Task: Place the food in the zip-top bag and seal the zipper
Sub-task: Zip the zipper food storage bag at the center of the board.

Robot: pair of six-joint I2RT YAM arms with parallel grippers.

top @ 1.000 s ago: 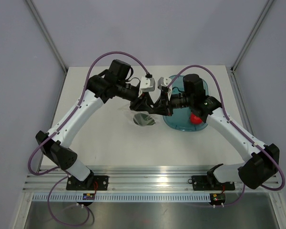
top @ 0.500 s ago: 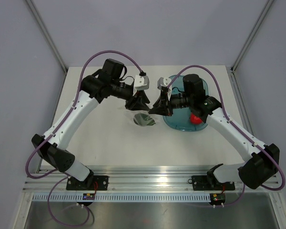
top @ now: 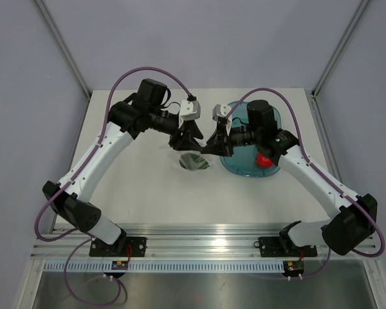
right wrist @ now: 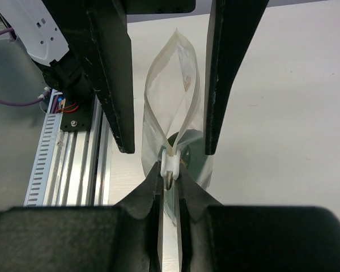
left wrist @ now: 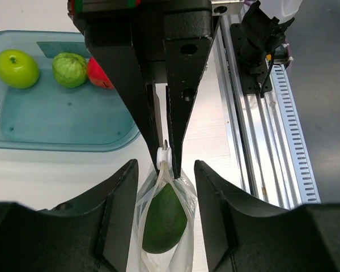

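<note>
Right wrist: zip-top bag (right wrist: pixel 184 71) bears a small brown mark (right wrist: pixel 187 83), unreadable.

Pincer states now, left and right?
Left pincer: open, straddling the clear crinkly plastic zip-top bag.
Right pincer: closed on that bag's small white zipper slider.

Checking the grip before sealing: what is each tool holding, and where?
The right tool pinches the bag's white zipper slider; left tool holds nothing, open around the bag.
</note>
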